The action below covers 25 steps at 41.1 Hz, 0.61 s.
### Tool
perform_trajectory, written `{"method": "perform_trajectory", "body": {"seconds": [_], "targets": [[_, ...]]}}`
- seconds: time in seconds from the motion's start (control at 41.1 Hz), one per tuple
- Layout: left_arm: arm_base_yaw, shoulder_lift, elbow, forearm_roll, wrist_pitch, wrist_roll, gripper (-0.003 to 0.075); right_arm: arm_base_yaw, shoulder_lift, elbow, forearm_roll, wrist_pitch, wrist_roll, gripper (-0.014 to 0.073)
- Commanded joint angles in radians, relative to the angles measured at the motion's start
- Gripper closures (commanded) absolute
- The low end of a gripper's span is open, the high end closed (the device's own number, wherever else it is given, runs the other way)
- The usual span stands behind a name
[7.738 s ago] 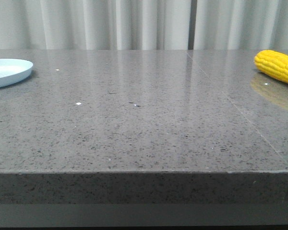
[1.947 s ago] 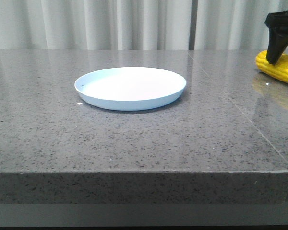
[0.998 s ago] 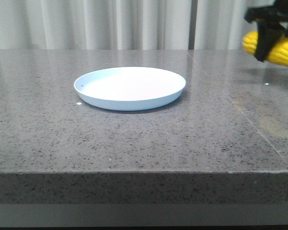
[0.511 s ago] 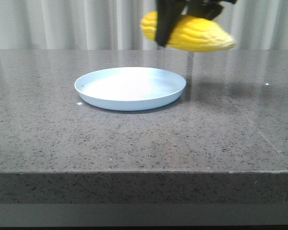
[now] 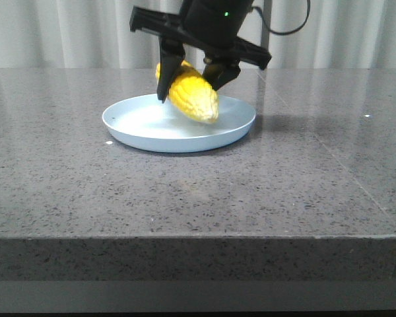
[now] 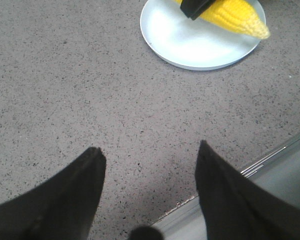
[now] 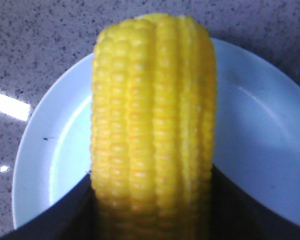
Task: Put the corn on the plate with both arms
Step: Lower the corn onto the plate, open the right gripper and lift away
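Note:
The yellow corn hangs tilted over the pale blue plate, its paler tip low near the plate's front right part; I cannot tell if it touches. My right gripper is opening around the corn's thick end. In the right wrist view the corn fills the space between the dark fingers of the right gripper, with the plate beneath. My left gripper stands open over bare table, well short of the plate and corn.
Grey speckled stone table with its front edge close to the camera. A seam runs across its right part. White curtains hang behind. A metal strip borders the table by the left gripper.
The right gripper has carried the corn left and down, from above the plate's right rim to low over the plate. The corn has swung so its tip points forward and down.

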Motion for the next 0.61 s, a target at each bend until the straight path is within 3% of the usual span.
{"method": "perform_trajectory", "body": {"seconds": [0.0,0.146,0.292,0.584], "targets": [[-0.008,-0.001,-0.025,0.008,-0.065,-0.01,0.0321,-0.002,-0.049,-0.034,0.019,-0.057,0.005,0.0101],[-0.008,-0.001,-0.025,0.008,-0.065,-0.01,0.0321,-0.002,-0.051,-0.034,-0.003,-0.05,0.002,-0.0073],[-0.008,-0.001,-0.025,0.008,-0.065,-0.01,0.0321,-0.002,-0.071,-0.034,-0.024,-0.049,-0.001,-0.0059],[-0.008,-0.001,-0.025,0.008,-0.065,-0.01,0.0321,-0.002,-0.244,0.017,-0.092,0.015,-0.178,-0.0059]]}}
